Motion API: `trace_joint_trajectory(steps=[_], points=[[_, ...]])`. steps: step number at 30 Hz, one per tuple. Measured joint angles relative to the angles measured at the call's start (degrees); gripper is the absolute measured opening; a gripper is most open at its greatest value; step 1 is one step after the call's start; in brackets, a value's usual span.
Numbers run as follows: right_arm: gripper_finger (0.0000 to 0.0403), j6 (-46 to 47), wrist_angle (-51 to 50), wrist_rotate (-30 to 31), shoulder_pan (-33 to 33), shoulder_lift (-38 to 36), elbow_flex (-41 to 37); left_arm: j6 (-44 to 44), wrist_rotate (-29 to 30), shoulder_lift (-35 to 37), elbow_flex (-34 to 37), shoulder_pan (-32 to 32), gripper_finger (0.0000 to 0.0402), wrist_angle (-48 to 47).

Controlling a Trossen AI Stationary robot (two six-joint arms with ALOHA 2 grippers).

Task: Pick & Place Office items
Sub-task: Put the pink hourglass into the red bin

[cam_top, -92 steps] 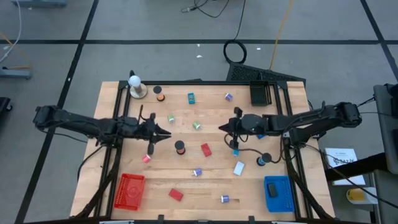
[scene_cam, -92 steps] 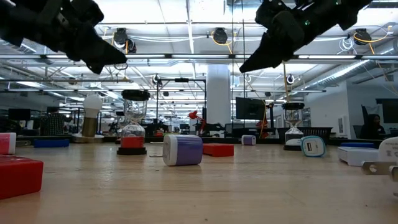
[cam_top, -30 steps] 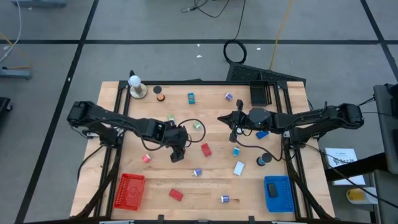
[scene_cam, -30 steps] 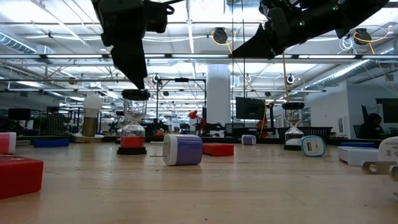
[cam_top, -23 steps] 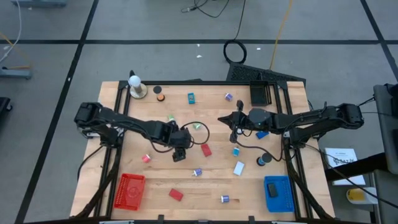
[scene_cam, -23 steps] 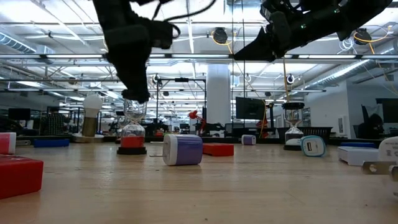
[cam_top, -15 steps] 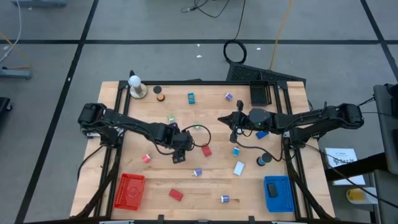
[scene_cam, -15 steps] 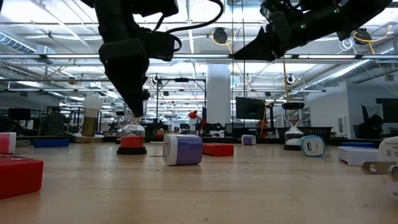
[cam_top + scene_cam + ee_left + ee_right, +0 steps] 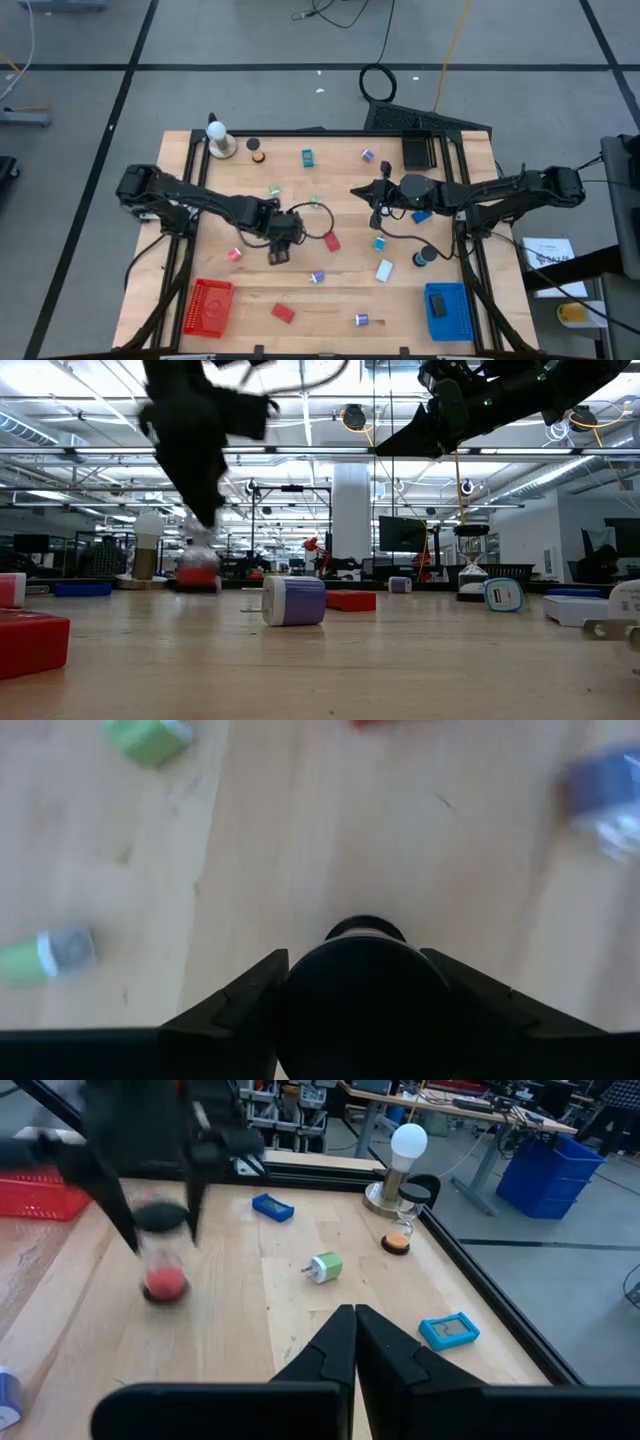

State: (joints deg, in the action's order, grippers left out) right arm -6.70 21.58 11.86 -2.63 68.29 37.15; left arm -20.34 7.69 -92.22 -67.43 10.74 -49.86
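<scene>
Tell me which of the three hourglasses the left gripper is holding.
The red hourglass in the left gripper; the orange one and the dark one stand alone.

The left gripper (image 9: 277, 247) now has its fingers (image 9: 232, 998) closed around the black-capped hourglass (image 9: 197, 565), where a second ago they stood wide above it. The hourglass sits left of where it stood a moment ago, about midway across the table and left of centre, and shows blurred. The left arm (image 9: 200, 205) reaches less far right than half a second ago
</scene>
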Motion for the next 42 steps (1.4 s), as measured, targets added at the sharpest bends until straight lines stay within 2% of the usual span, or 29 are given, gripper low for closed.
trace_joint_trajectory(steps=[6, 11, 16, 19, 24, 31, 42], points=[[0.0001, 0.00, -0.02, 0.00, 0.00, -0.02, 0.00, -9.10, 0.87, 9.92, -2.72, 7.89, 0.0209, -10.43], [0.0001, 0.00, -0.04, 0.00, 0.00, -0.02, 0.00, -21.17, -0.84, 15.66, -3.07, 19.20, 0.0209, -14.87], [0.0001, 0.00, -0.04, 0.00, 0.00, -0.02, 0.00, -36.67, -1.95, 16.11, -3.07, 33.72, 0.0209, -20.77], [0.0001, 0.16, -0.02, 0.00, 0.00, -0.02, 0.00, -45.88, -2.28, 15.58, -3.07, 42.39, 0.0209, -20.54], [0.0001, 0.19, 0.00, -0.01, 0.00, -0.02, 0.00, -56.18, 0.05, 12.66, -3.07, 51.59, 0.0209, -18.57], [0.0001, 0.22, 0.00, -0.02, 0.00, -0.02, 0.00, -54.68, 1.33, 6.03, -3.05, 56.01, 0.0209, -14.77], [0.0001, 0.26, -0.02, -0.02, 0.00, -0.02, 0.00, -52.95, 1.37, 0.06, -3.05, 56.59, 0.0209, -14.41]])
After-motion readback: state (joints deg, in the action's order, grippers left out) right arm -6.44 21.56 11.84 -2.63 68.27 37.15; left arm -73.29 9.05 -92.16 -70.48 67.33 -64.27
